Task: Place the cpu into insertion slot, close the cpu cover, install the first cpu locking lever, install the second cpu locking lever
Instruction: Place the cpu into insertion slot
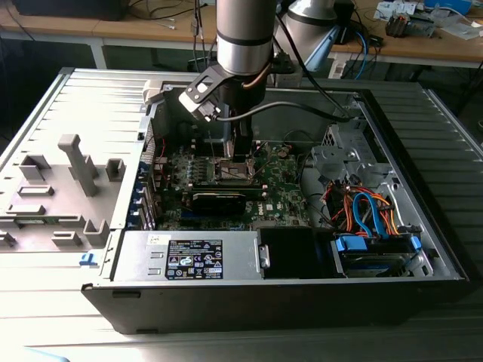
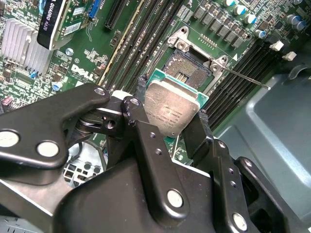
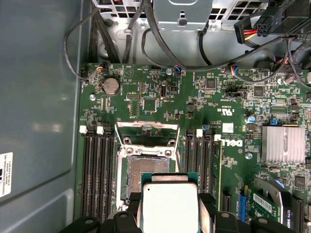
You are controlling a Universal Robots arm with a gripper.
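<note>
My gripper is shut on the cpu, a flat silvery square on a green backing, pinched by its two side edges between the black fingers. The cpu hangs a little above the insertion slot, partly overlapping its near edge without being seated. In the first wrist view the cpu covers the near part of the slot. The cpu cover stands swung open on the slot's far side. A thin locking lever sticks out beside the socket. In the exterior view the gripper hovers over the green board.
Black memory slots flank the socket on both sides. A finned heat sink and a black card lie nearby. Loose cables run along the case wall. A power supply and a drive with coloured wires fill the case's front.
</note>
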